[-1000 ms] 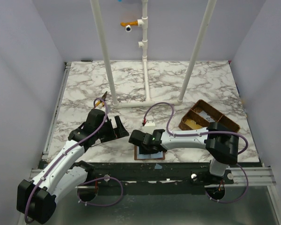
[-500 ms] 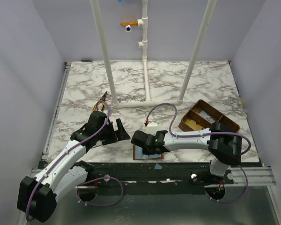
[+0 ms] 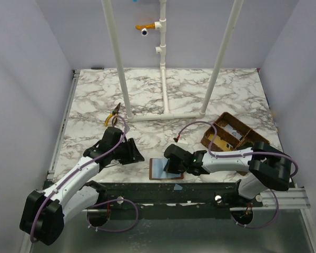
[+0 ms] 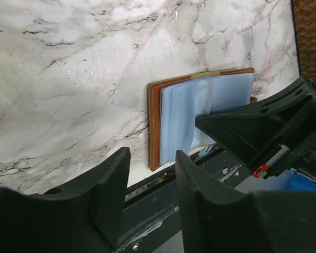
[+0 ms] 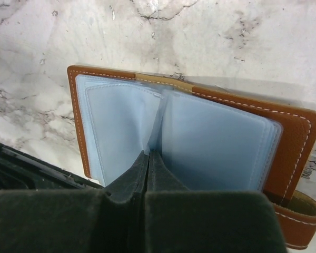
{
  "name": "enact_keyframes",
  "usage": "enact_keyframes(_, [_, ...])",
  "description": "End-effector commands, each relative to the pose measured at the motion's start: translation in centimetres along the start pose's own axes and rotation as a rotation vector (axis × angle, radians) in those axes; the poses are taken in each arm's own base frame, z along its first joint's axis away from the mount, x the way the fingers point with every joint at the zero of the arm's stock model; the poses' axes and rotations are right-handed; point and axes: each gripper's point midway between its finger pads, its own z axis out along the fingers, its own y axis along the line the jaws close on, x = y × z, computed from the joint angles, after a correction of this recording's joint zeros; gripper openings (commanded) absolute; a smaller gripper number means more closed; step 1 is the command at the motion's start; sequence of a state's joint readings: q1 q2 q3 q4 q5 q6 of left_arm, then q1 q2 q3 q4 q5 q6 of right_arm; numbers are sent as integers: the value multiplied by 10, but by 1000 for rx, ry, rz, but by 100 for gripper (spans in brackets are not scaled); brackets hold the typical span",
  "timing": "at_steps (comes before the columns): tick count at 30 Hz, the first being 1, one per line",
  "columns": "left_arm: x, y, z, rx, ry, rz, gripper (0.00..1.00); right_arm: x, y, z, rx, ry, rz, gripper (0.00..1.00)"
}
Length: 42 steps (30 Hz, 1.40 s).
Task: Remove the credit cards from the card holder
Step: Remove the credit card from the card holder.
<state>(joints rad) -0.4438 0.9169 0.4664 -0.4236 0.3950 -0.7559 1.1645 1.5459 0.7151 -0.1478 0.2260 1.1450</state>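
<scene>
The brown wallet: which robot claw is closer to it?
Right. The right claw is down on the open wallet, shut at its middle fold. The left claw hangs off to the wallet's left over the marble table, open and not touching it.

Partly spread left tool [image 4: 151,158], tightly pinched right tool [image 5: 147,156].

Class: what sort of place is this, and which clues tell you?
Probably a robot lab cell: a marble-look table between plain walls, a white pipe frame carrying a camera, left arm and right arm bolted at the near edge.
</scene>
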Motion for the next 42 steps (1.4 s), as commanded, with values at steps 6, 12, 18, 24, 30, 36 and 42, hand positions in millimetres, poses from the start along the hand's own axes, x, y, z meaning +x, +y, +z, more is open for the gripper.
enact_keyframes(6, [16,-6,16,23,57,17,24,28,-38,12,4,119,72,1])
enact_keyframes(12, [30,-7,32,-14,105,36,13,29,-41,13,5,123,81,1])
enact_keyframes(18, [36,-4,42,-30,127,50,10,29,-44,13,10,126,89,1])
enact_keyframes(24, [43,-6,50,-34,164,62,8,28,-44,13,10,125,90,1])
enact_keyframes(30, [49,-12,55,-24,188,75,7,29,-45,14,14,132,87,1])
enact_keyframes(36, [50,-22,57,-6,199,91,6,29,-46,17,19,138,82,1])
enact_keyframes(42, [52,-30,60,9,209,102,5,30,-44,18,20,145,75,1])
